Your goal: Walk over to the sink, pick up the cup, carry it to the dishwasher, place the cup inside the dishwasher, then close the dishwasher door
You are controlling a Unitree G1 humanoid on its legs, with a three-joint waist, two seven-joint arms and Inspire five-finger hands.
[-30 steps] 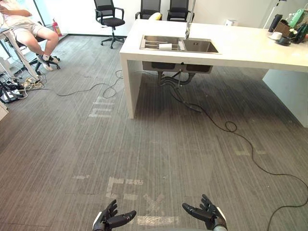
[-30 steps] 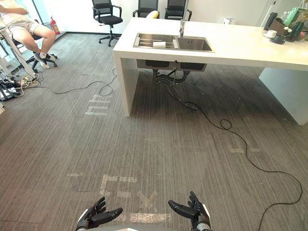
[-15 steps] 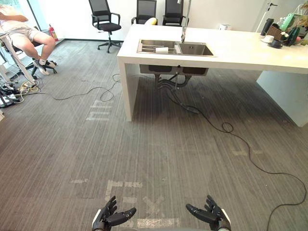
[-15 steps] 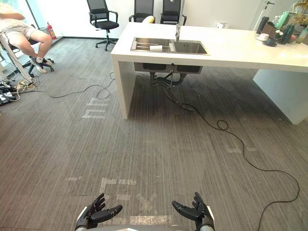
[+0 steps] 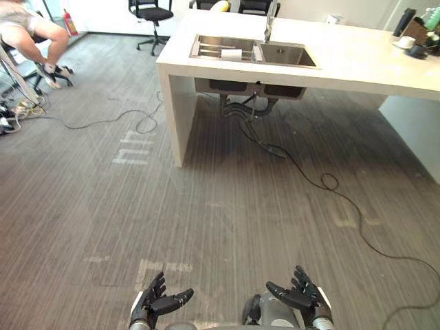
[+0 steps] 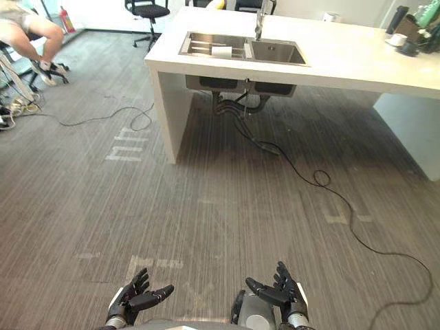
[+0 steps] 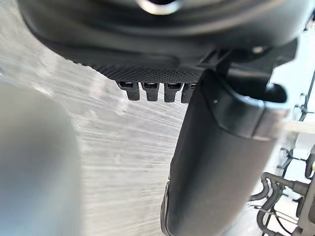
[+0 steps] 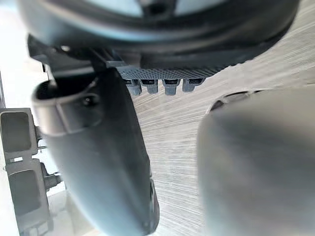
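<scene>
The left hand (image 5: 157, 302) and the right hand (image 5: 297, 297) are held low over the carpeted floor (image 5: 206, 206), fingers spread and nothing gripped. The white cup (image 5: 232, 53) is seen lying in the left basin of the sink (image 5: 289, 56), set into the white desk (image 5: 357, 65), well apart from both hands.

In the left basin of the sink (image 5: 256, 49) the pale object (image 5: 232, 53) is too small to tell as a cup. A seated person (image 5: 33, 31) is cut off by the edge, as are things (image 5: 414, 33) at the far right corner of the surface (image 5: 357, 60).
</scene>
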